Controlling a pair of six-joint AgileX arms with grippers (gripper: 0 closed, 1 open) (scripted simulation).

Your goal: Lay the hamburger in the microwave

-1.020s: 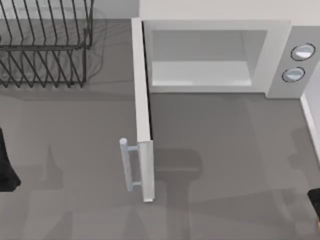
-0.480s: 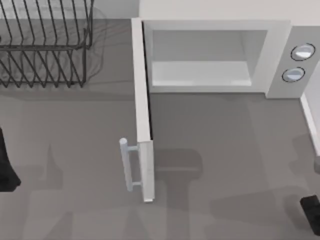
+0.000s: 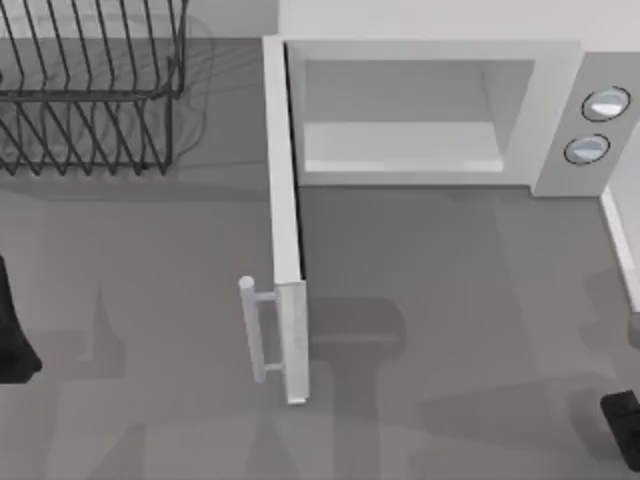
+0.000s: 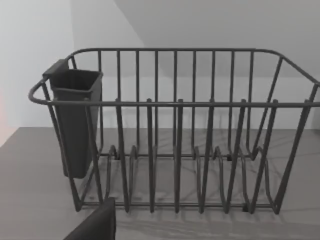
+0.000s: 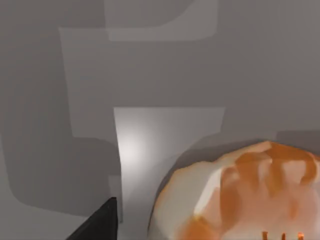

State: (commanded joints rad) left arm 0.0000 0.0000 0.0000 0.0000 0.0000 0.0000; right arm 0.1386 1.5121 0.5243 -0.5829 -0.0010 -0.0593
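from above, microwave (image 3: 430, 110) sits at the far side of the surface (image 3: 450, 280), door (image 3: 285, 220) swung fully open toward the near side, edge-on, bar handle (image 3: 258, 330) on its left face; cavity looks bare. black wire rack (image 3: 90, 90) far left. left arm parked at the left edge, right arm a dark bit at the lower right corner (image 3: 622, 415). left wrist view: rack (image 4: 175, 135) with a dark cup holder (image 4: 75, 120) clipped on one end, a dark finger (image 4: 95, 225) of the left hand at the frame edge; can't tell if that hand is open or closed. right wrist view: hamburger (image 5: 240, 195) close under the camera, lying on the surface, one dark finger (image 5: 97, 222) of the right hand beside it; can't tell that hand's state either, no visible grip. bun is round, no real long axis, domed top faces up at the camera. risks, my read: pinching off-centre lets the round bun squirt out; carrying it across could clip the open door edge or the cavity lip.
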